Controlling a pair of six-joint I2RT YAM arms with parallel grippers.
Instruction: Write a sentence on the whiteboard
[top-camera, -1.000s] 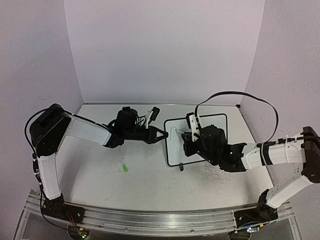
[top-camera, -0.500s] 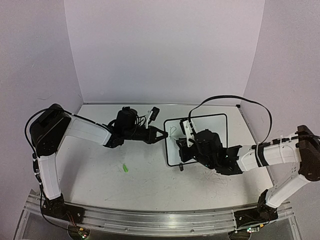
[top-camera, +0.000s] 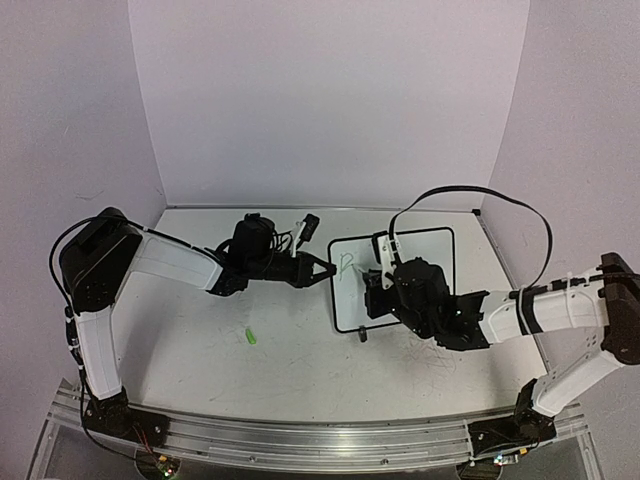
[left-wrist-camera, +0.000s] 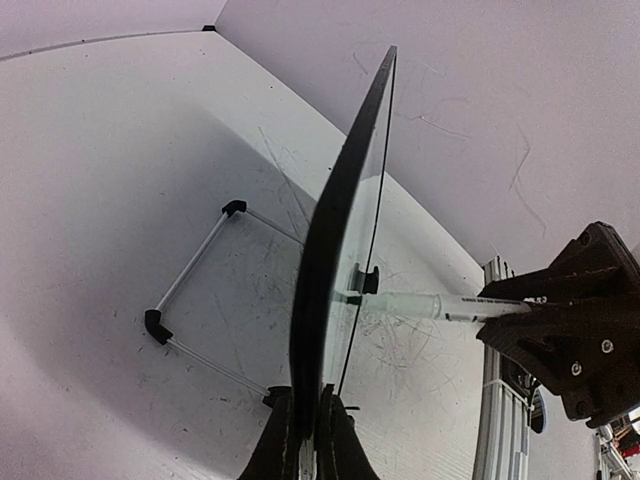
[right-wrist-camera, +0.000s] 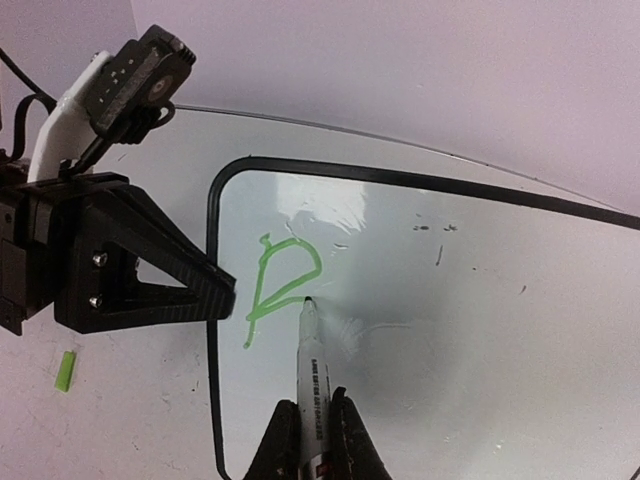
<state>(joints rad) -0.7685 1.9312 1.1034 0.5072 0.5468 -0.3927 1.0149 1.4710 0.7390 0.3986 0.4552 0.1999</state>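
The whiteboard stands tilted on its little feet, right of the table's middle. My left gripper is shut on its left edge; in the left wrist view the whiteboard shows edge-on, rising from the left gripper. My right gripper is shut on a white marker whose tip touches the whiteboard. Of the sentence, one light-green letter shaped like a P shows near the upper left corner. From above, the right gripper covers the board's middle.
A small green cap lies on the scuffed white tabletop, left of the board, and shows as the green cap in the right wrist view. Pale walls close in the back and sides. A metal rail runs along the near edge.
The right gripper swung left with the marker, then back right. The green P-shaped stroke now shows on the board. The left arm has not moved.
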